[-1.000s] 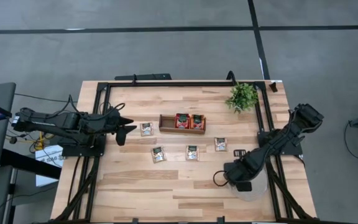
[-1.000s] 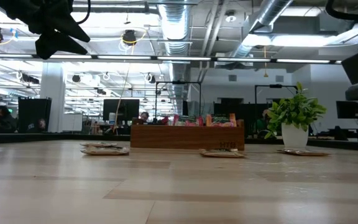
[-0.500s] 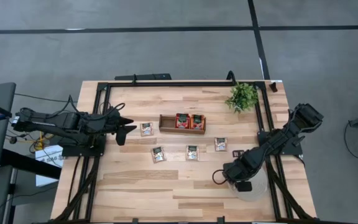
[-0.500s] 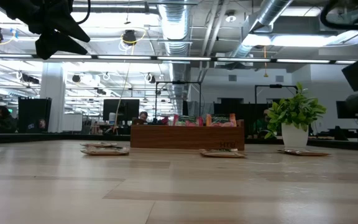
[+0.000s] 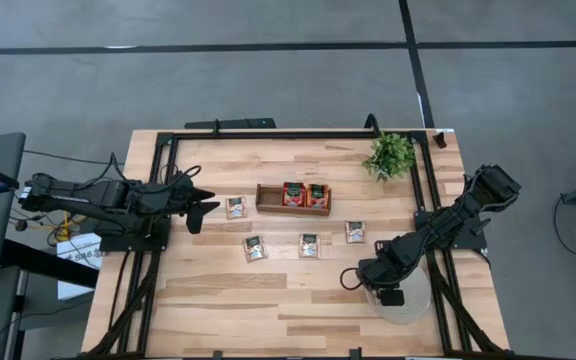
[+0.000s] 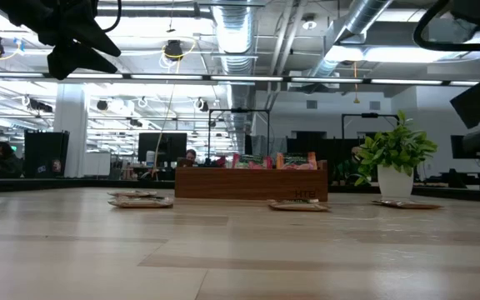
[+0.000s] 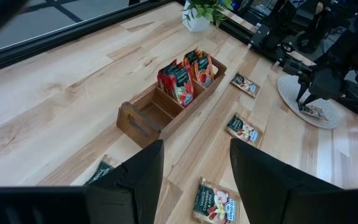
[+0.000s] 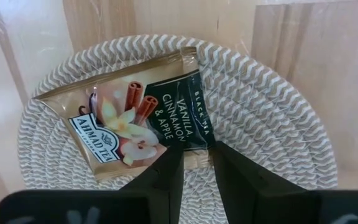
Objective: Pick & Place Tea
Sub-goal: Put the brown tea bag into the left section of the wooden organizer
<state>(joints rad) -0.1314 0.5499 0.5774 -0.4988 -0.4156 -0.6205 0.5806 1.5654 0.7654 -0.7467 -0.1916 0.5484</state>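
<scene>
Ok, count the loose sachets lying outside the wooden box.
5. Four lie flat on the table in front of the box. One is on the mat, under the right tool. None seem hidden.

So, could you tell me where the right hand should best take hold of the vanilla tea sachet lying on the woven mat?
Probably by the dark-printed edge of the vanilla tea sachet, coming straight down from above. It lies flat on the woven mat, so only a thin edge offers purchase, and the right hand already straddles that edge.
</scene>
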